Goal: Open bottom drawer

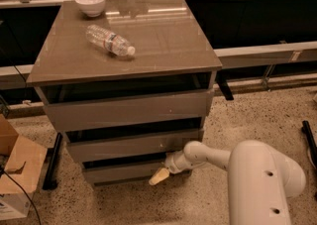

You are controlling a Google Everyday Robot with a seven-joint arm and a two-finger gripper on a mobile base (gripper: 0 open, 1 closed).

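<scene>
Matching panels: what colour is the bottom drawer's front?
Bottom drawer front: taupe grey-brown, camera view; gripper by its lower edge.

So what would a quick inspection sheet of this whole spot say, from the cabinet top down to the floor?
Surface: cabinet top, glossy grey-brown, catching light reflections.
Job's things: bottom drawer, lowest of three, with a dark gap above its front panel.
Clutter: white bowl at the back left corner; clear water bottle lying on its side.
Grippers: hand low at the bottom drawer's front, right of centre, on the white arm.
Cables: black cable on the floor by the cardboard box.
Surroundings: speckled floor.
</scene>
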